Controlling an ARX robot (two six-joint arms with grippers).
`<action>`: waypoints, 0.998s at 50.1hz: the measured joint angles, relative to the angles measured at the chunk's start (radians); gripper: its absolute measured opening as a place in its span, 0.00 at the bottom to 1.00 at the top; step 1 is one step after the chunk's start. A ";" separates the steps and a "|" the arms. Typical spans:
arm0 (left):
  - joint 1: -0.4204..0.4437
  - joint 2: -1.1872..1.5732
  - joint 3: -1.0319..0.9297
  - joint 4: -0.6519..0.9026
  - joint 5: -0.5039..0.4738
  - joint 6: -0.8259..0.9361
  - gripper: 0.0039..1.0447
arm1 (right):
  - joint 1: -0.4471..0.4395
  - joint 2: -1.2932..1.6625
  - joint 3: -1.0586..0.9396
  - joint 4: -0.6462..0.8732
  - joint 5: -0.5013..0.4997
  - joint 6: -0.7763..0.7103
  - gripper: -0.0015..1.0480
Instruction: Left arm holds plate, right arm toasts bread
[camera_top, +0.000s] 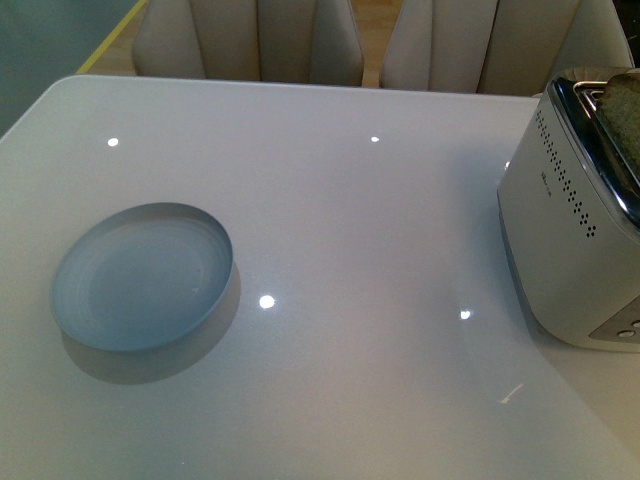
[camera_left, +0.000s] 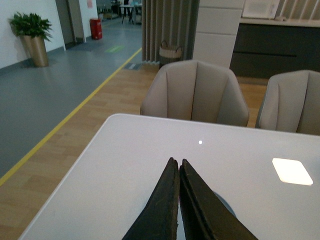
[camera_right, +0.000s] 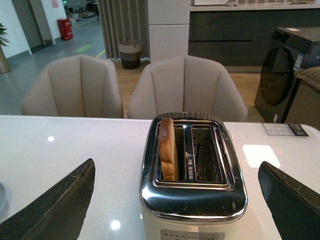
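Spread wide, the right gripper (camera_right: 175, 200) is facing the toaster (camera_right: 192, 172) at the table's right edge, where the bread (camera_right: 167, 149) is standing upright in one slot. The left gripper (camera_left: 178, 200) is hovering with fingers pressed together, apart from the plate (camera_top: 143, 275) lying near the left edge. Centre the right fingers across the slice's faces before closing.

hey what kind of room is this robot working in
Probably an open-plan dining or kitchen showroom area: a white table with a toaster on it, padded chairs pulled up, and dark kitchen cabinets behind.
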 joint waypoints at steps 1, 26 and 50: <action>0.000 -0.014 0.000 -0.005 0.000 0.000 0.03 | 0.000 0.000 0.000 0.000 0.000 0.000 0.91; 0.000 -0.032 0.000 -0.013 0.000 0.000 0.20 | 0.000 0.000 0.000 0.000 0.000 0.000 0.91; 0.000 -0.032 0.000 -0.013 0.000 0.002 0.93 | 0.000 0.000 0.000 0.000 0.000 0.000 0.91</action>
